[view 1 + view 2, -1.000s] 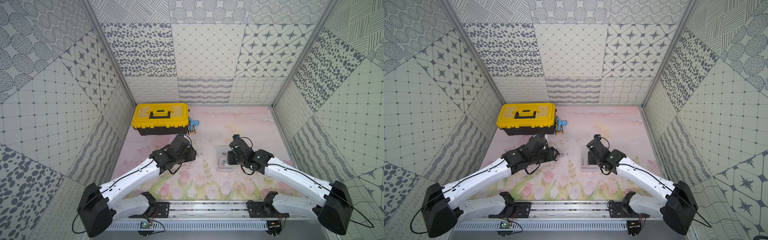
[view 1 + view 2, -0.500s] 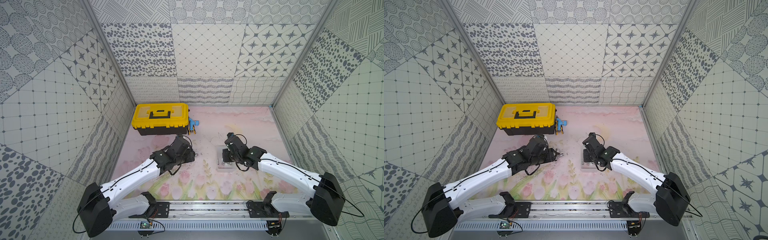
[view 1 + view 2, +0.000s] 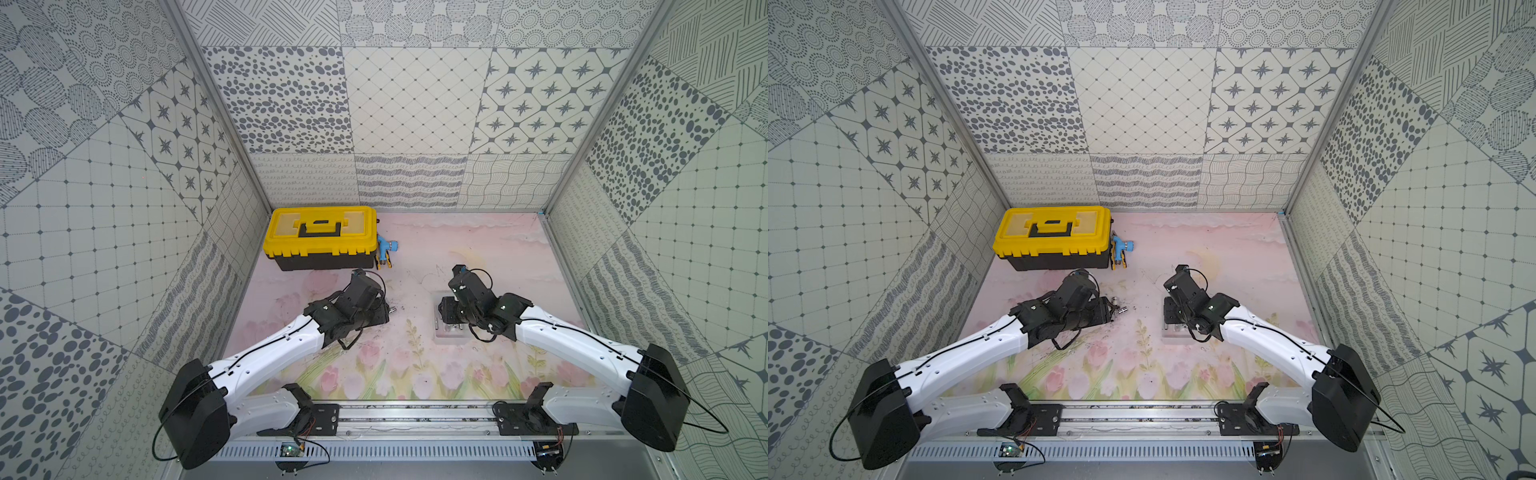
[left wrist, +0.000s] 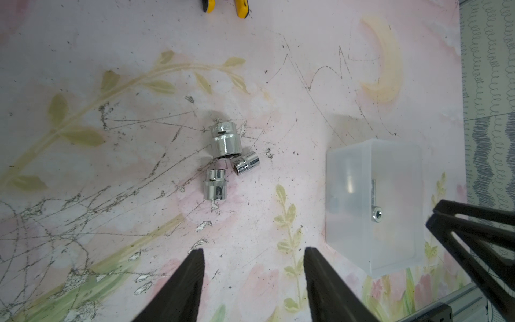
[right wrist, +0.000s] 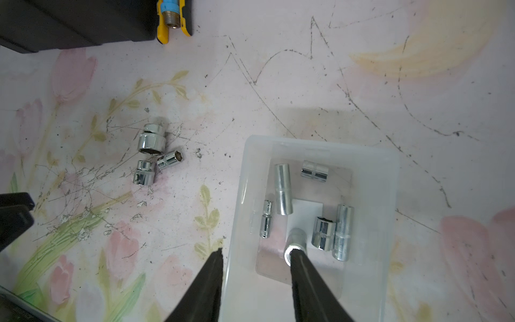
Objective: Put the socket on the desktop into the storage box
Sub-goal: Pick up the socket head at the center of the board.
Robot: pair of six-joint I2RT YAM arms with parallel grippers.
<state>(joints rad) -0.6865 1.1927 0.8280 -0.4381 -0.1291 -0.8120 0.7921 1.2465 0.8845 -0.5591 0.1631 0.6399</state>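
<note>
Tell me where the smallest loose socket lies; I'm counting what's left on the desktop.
In the right wrist view the smallest loose socket lies on the desktop, beside the largest loose socket, left of the storage box.

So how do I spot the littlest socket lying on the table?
Find the big yellow toolbox. In front of it, three shiny sockets huddle on the pink table. The littlest socket lies beside the fattest socket, far smaller than both neighbours.
</note>
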